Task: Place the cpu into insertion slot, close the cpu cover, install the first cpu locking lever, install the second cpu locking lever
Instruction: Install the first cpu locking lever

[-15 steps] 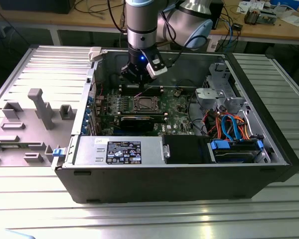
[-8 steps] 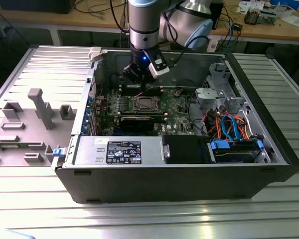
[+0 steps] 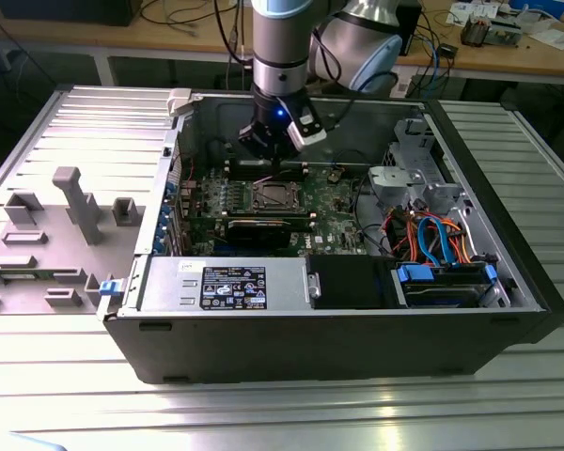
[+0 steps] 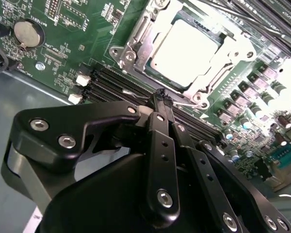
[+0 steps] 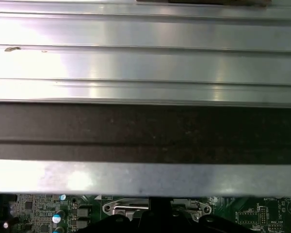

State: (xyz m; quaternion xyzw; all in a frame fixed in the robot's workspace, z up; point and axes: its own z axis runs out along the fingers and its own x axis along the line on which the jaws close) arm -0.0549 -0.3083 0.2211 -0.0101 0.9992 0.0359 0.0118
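surface: ribbed metal table [image 3: 291, 413] | behind: cluttered wooden bench [image 3: 508, 56]

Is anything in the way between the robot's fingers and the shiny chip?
Nothing visible. In the second wrist view the gripper has its fingers pinched together beside the slot, at a thin wire lever. The cpu already sits in the slot, with the cover framing it.

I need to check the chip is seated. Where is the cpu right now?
The cpu lies in the insertion slot on the green motherboard, framed by the cpu cover, just beyond the hand in the second wrist view.
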